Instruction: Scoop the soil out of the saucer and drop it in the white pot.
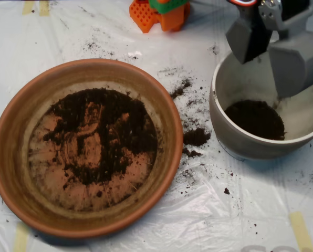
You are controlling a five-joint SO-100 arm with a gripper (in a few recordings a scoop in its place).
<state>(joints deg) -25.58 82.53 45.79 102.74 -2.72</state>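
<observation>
Most dark crumbly loose soil (101, 134) thin in terracotta saucer (9, 157) | light, spills; scrape low | hand (272, 50) half open over white pot (235, 139)

Grey two-shelled tool (274, 50), and a separate orange-and-green block (162, 13).

a: any readable text, labels or numbers in the overhead view?

b: none that i can read. at the bottom edge, on the plastic sheet (214, 220) covering the table, there are grey marks (261, 249) that could be the tops of printed letters, but they are cut off by the frame.

a: anything on my scoop (274, 50) or the pots?

b: nothing. your shells are plain grey, the white pot (235, 139) and the saucer (20, 173) carry no marks, and the orange block (159, 16) shows no lettering.
</observation>
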